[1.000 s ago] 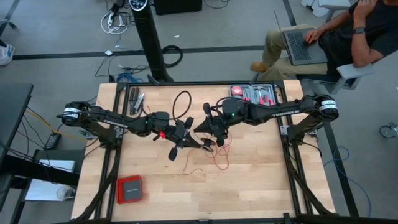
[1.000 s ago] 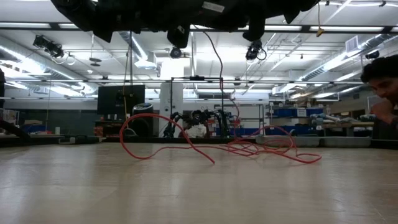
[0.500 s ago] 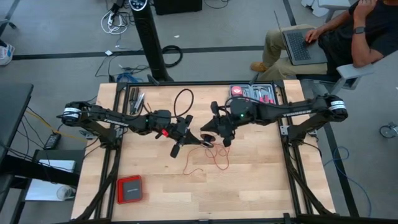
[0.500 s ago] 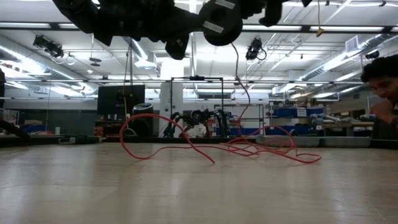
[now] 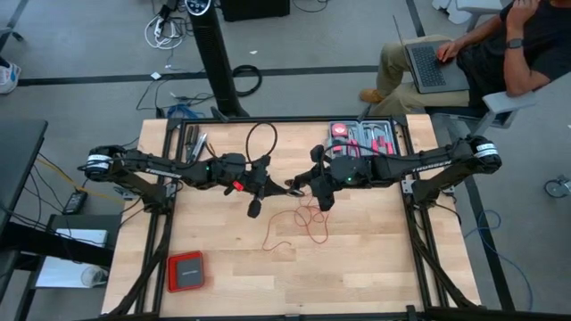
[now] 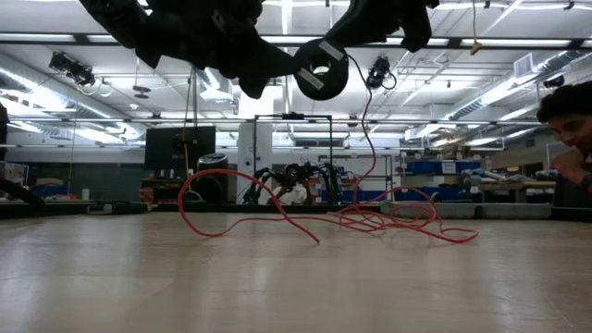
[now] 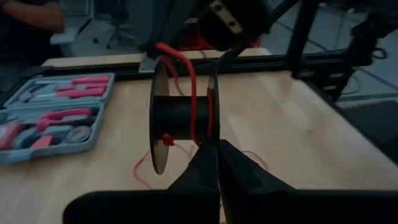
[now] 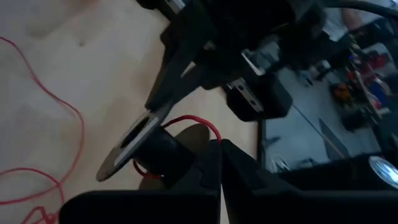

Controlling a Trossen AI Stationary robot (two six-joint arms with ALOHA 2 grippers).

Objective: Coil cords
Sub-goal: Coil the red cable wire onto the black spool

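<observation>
A small black spool (image 7: 180,115) with two flat flanges carries a few turns of the thin red cord (image 7: 191,93). It hangs in the air over the middle of the table, between my two grippers. My left gripper (image 5: 273,185) comes from the left and is shut on the spool. My right gripper (image 5: 302,185) comes from the right and is shut on the cord close to the spool. The rest of the cord (image 5: 308,218) lies in loose loops (image 6: 388,217) on the table below. My left gripper pinches the rim of one spool flange (image 7: 213,134) between its two fingers, coming nearly level from the table's left. The spool is lifted clear of the table, its axis about level. My right gripper pinches the red cord (image 8: 211,132) at its fingertips, just beside the spool's core. It slants down from the table's right. From there a strand (image 6: 370,139) hangs slack down to the loops on the table.
A grey tool tray (image 5: 361,135) sits at the far right edge and a flat red box (image 5: 186,270) near the front left. Loose tools (image 5: 194,144) lie at the far left. A person with a laptop (image 5: 428,62) sits beyond the table.
My right gripper has swung toward the table's far edge around the spool and turned its wrist, taking the cord with it; the hanging strand has shifted sideways. My left gripper has moved a little toward the far edge and tipped up, holding the spool.
</observation>
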